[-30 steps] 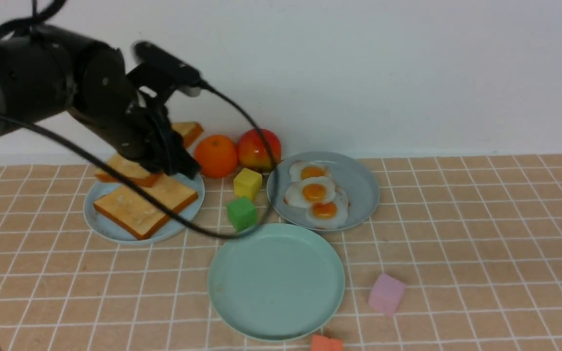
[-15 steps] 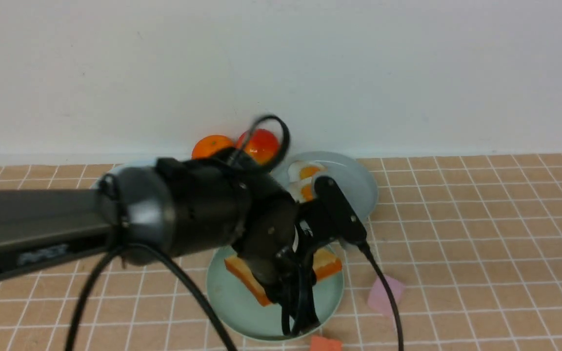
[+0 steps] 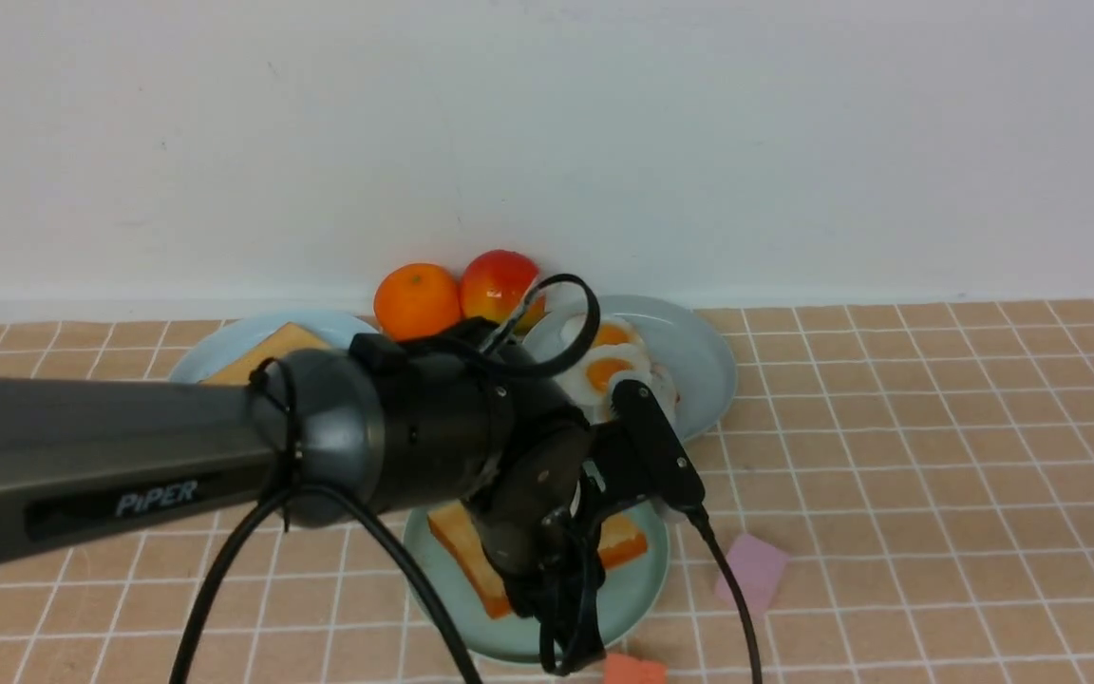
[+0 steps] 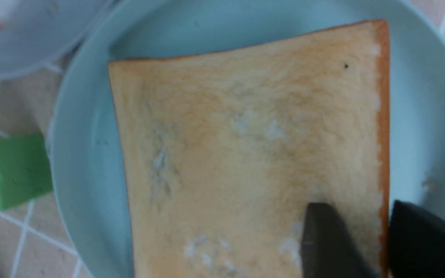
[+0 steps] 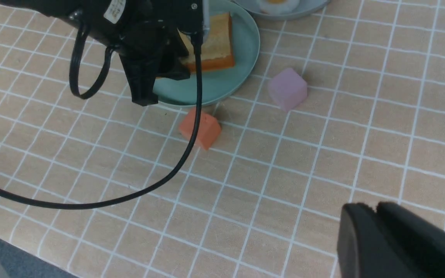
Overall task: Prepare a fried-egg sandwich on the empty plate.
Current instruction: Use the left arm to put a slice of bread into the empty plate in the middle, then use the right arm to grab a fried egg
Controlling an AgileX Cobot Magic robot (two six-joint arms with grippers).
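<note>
One golden-brown toast slice (image 4: 245, 146) lies flat on the pale mint-green empty plate (image 3: 637, 594). My left gripper (image 4: 359, 208) hangs over its near edge, open. One finger rests over the toast's top and the other stands just outside the dark crust. In the front view the left wrist hides most of that slice (image 3: 625, 537). Another toast slice (image 3: 272, 344) sits on the sky-blue plate (image 3: 224, 347). The fried eggs (image 3: 604, 366) lie on the greyish-blue plate (image 3: 699, 361). My right gripper (image 5: 373, 206) is shut and empty above the tiled cloth.
An orange (image 3: 417, 299) and an apple (image 3: 495, 283) stand by the back wall. A pink cube (image 3: 751, 570) and an orange cube (image 3: 634, 670) lie right of and in front of the mint plate. A green cube (image 4: 10, 172) touches that plate's far-left side. The left arm's cable (image 5: 191, 127) trails over the orange cube.
My left arm carried a toast slice from the sky-blue plate to the mint plate. The slice has settled flat, and the jaws now stand wider.
</note>
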